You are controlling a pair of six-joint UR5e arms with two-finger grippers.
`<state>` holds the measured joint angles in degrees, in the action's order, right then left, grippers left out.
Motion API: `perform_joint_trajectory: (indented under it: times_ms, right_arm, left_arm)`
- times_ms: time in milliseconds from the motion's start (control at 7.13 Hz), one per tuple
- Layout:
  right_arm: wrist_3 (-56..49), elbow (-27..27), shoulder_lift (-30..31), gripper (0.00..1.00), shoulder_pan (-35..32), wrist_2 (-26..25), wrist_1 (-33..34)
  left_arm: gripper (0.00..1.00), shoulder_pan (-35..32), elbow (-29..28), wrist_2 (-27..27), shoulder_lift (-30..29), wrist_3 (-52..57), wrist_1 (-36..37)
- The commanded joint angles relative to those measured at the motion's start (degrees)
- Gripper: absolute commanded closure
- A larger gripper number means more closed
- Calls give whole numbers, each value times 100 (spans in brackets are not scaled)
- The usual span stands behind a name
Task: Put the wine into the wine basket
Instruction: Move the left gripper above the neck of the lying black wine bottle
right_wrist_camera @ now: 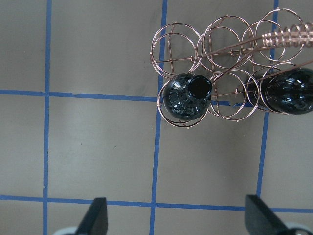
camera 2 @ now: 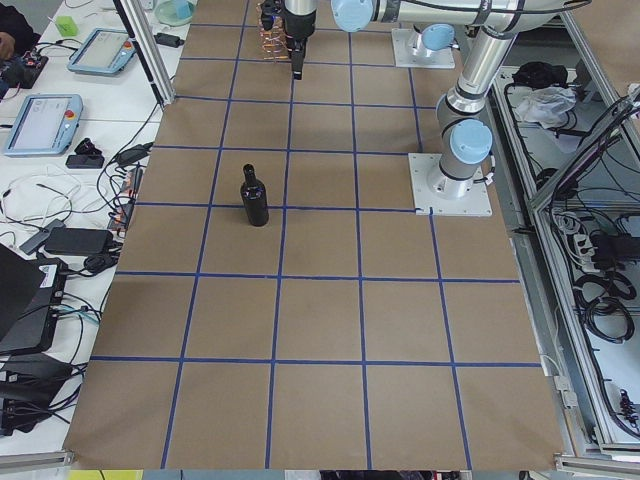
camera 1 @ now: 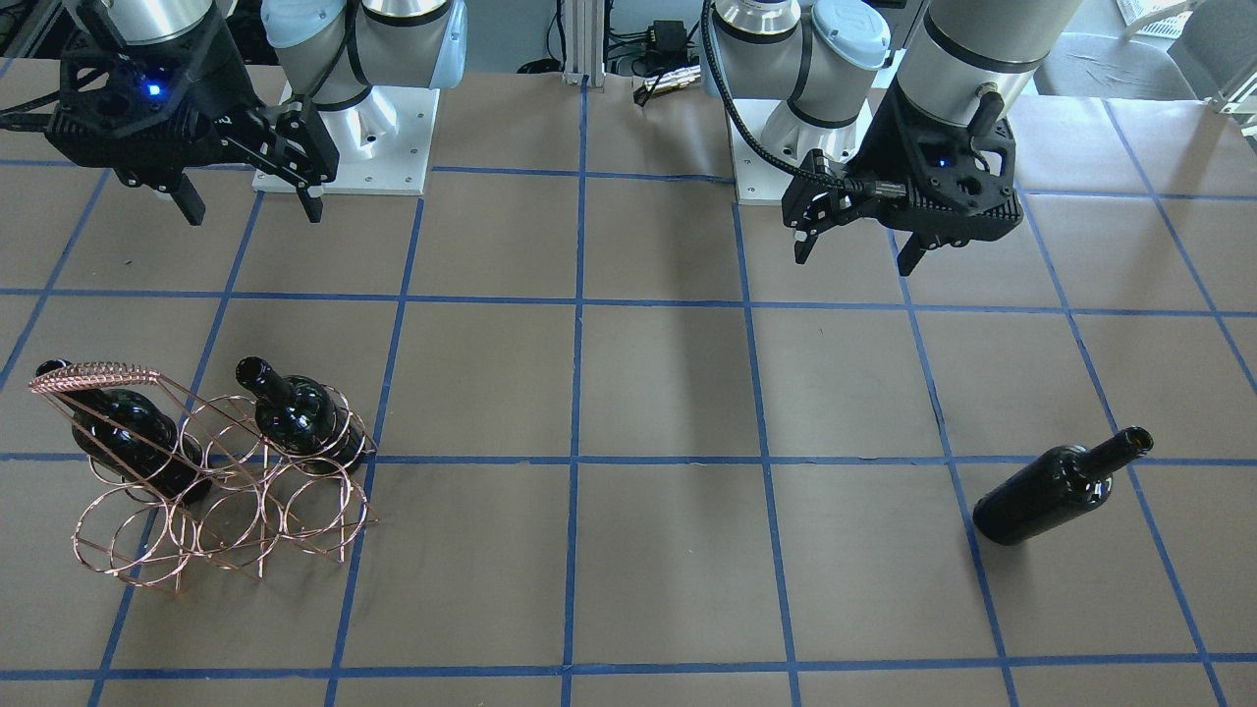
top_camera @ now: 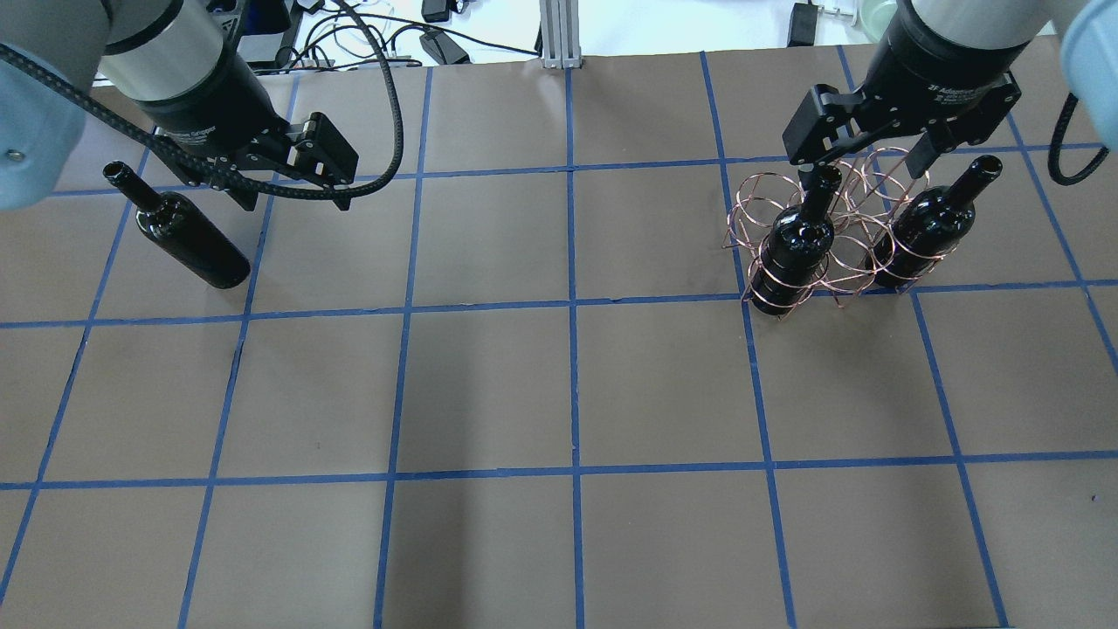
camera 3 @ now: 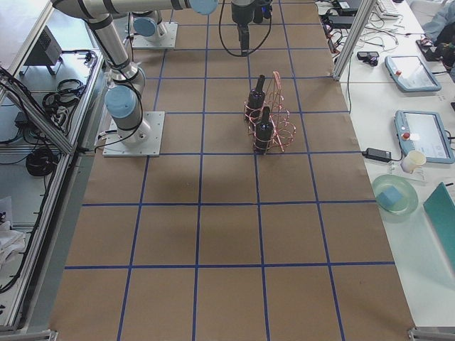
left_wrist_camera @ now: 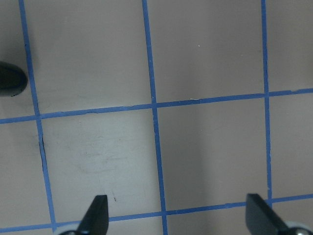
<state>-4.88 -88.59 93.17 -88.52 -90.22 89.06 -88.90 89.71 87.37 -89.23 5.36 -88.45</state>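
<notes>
One dark glass wine bottle (camera 1: 1061, 488) stands upright on the brown table, also seen in the overhead view (top_camera: 188, 240). My left gripper (top_camera: 295, 199) hangs open and empty above the table beside it; the left wrist view shows only the bottle's base (left_wrist_camera: 10, 78) at the left edge. The copper wire wine basket (camera 1: 93, 376) holds two more bottles (top_camera: 799, 240) (top_camera: 926, 227), upright in its outer rings, with the ring between them empty. My right gripper (top_camera: 865, 170) is open and empty above the basket (right_wrist_camera: 288, 34).
Blue tape lines divide the table into squares. The arm bases (camera 1: 344, 147) (camera 1: 776, 147) stand at the robot's edge. Cables and devices (top_camera: 437, 44) lie beyond the far edge. The wide middle stretch (top_camera: 568, 376) lies between the bottle and the basket.
</notes>
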Motion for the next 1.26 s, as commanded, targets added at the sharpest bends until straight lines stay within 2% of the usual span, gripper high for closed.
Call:
perform_joint_trajectory:
  times_ms: [0,841,1122]
  right_arm:
    - [58,0,0,0,1,14,-12]
    - [111,0,0,0,1,75,6]
    - [111,0,0,0,1,66,-3]
  left_arm:
    - [0,65,11,-9,-50,9,82]
    - [0,171,-59,17,-112,8,144]
    - [0,879,-181,8,-199,890,170]
